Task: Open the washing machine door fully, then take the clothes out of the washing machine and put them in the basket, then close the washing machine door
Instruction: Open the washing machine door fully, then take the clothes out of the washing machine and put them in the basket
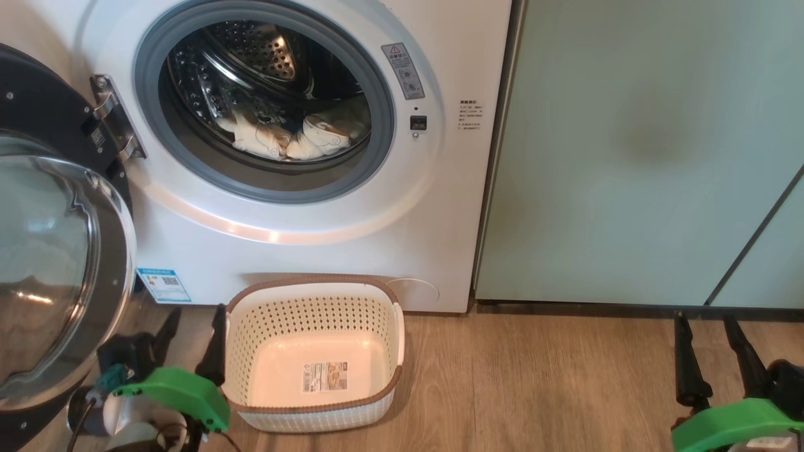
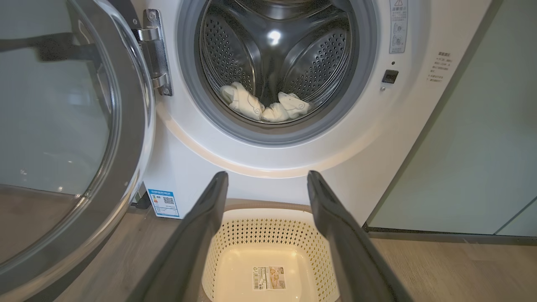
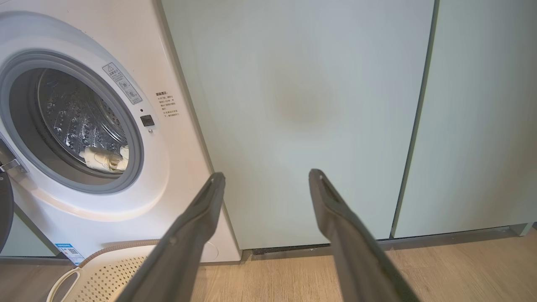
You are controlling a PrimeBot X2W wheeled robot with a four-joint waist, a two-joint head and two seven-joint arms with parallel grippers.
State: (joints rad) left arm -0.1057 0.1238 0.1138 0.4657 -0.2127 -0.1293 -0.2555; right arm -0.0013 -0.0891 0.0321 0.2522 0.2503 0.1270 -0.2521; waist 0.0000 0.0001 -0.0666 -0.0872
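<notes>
Washing machine door (image 1: 38,251) was found swung wide on its left-side hinge, with the glass bowl turned outward. Clothes (image 1: 289,141) were seen low in the washing machine (image 1: 440,188) drum, the heap stretched left-right. Basket (image 1: 314,295) was set on the floor just before the machine, mouth up. Left gripper (image 1: 196,314) and right gripper (image 1: 703,319) were held spread apart, with nothing gripped.

The left gripper (image 1: 196,312) and right gripper (image 1: 703,317) each have two long, dark, tapering fingers (image 1: 688,358) on a bright green housing (image 1: 176,389). A black cable (image 1: 78,427) curls by the white left wrist (image 1: 125,422).
</notes>
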